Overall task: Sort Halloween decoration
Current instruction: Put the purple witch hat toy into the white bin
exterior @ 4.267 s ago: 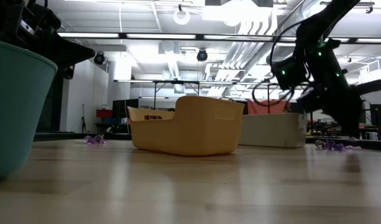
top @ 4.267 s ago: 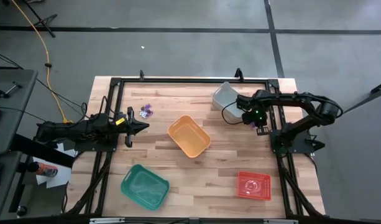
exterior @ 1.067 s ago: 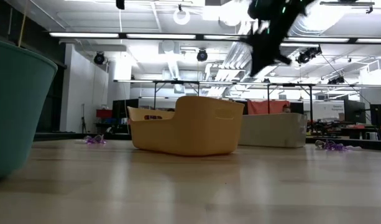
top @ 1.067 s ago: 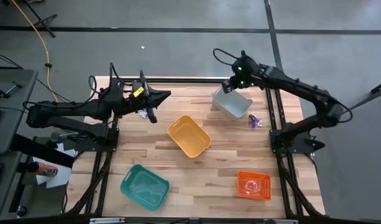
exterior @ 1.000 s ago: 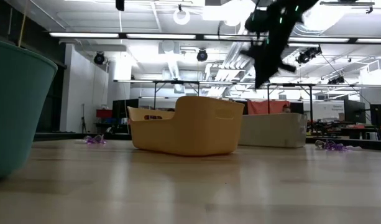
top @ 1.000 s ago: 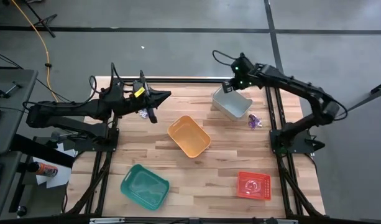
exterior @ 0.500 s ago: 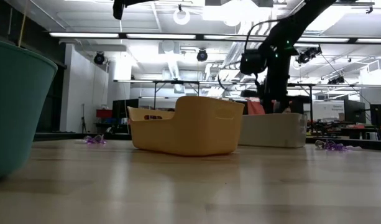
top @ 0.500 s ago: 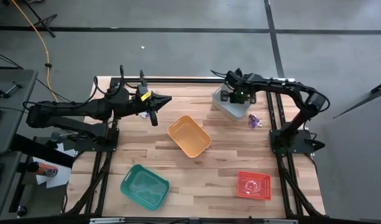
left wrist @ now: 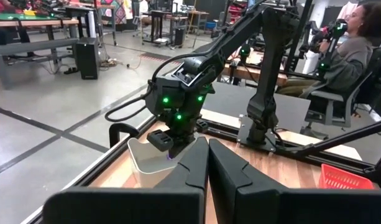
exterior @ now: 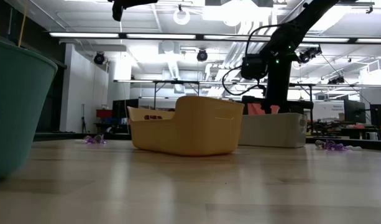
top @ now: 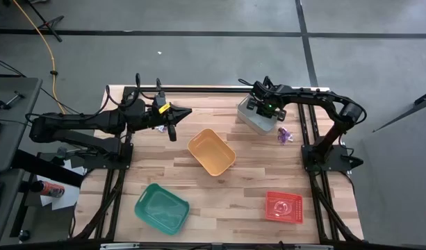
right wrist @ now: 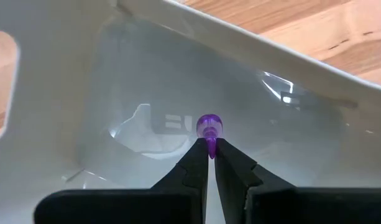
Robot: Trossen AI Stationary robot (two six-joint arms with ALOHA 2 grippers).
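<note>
Pinching small purple plastic trinket (right wrist: 208, 129) between fingertips, right hand (right wrist: 209, 154) is positioned inside grey plastic bin (top: 258, 118) at far right area of wooden bench (top: 233, 187). Trinket is held above bin floor, not released. Left hand (left wrist: 207, 142) is held fully closed, empty, raised above bench near far left corner. Loose purple trinkets (top: 284, 135) are seen on bench just beside grey bin; further purple trinkets (exterior: 94, 140) lie near left arm. Orange plastic bin (top: 211, 153) sits mid-bench.

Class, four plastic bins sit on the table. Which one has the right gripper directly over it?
The grey bin at the table's far side. The right gripper hangs over its inside, pinching a purple trinket; the orange, green and red bins have no gripper over them.
</note>
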